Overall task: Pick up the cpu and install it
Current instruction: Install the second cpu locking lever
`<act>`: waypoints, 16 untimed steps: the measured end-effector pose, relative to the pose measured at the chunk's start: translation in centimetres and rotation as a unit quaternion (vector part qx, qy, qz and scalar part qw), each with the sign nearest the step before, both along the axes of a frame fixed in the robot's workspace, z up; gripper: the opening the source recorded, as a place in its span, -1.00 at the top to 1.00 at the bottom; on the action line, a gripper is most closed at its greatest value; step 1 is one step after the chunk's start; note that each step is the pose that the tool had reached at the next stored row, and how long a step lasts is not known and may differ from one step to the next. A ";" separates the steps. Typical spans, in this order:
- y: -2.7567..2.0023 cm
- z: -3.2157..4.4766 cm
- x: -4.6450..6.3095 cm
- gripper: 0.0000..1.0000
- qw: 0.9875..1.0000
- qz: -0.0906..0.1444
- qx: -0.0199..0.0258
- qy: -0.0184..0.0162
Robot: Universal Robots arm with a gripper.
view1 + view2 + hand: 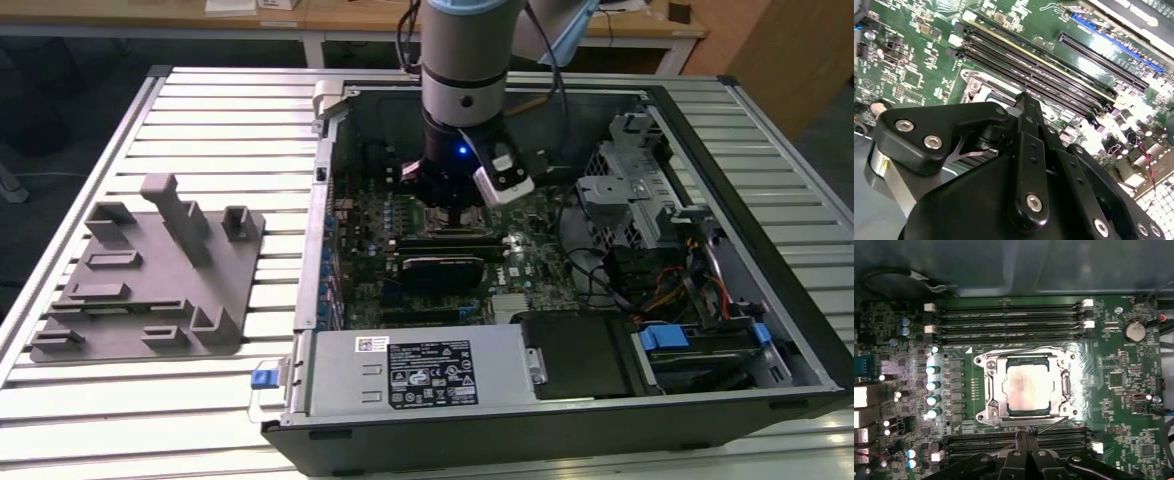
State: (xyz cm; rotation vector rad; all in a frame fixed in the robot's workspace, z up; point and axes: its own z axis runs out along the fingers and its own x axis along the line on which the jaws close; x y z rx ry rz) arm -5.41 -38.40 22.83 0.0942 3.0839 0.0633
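Observation:
In the first wrist view the cpu (1027,388), a square chip with a shiny silver top, lies flat inside the metal-framed socket (991,390) on the green motherboard (1114,390). My gripper (1026,432) hovers just beside the socket, over the memory slots, and its black fingers are pressed together with nothing between them. The second wrist view has the gripper (1024,100) shut, its tip near a corner of the socket frame (974,86). In the exterior view the gripper (461,212) reaches down into the open computer case (694,130), above the board's middle.
A grey plastic tray with upright posts (147,290) sits on the slatted table at the exterior view's left. Inside the case are the power supply (414,370), a drive cage (641,190) and cables (667,280). Memory slots (1009,322) flank the socket.

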 end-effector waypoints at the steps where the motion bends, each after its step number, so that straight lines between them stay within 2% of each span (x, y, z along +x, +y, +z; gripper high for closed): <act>1: -0.02 -0.04 -0.1 0.79 1.000 0.001 0.000 0.000; 11: -0.28 -0.45 -1.3 0.79 1.000 0.003 0.000 0.000; 16: -0.76 -0.78 -1.6 0.79 1.000 0.005 0.006 0.000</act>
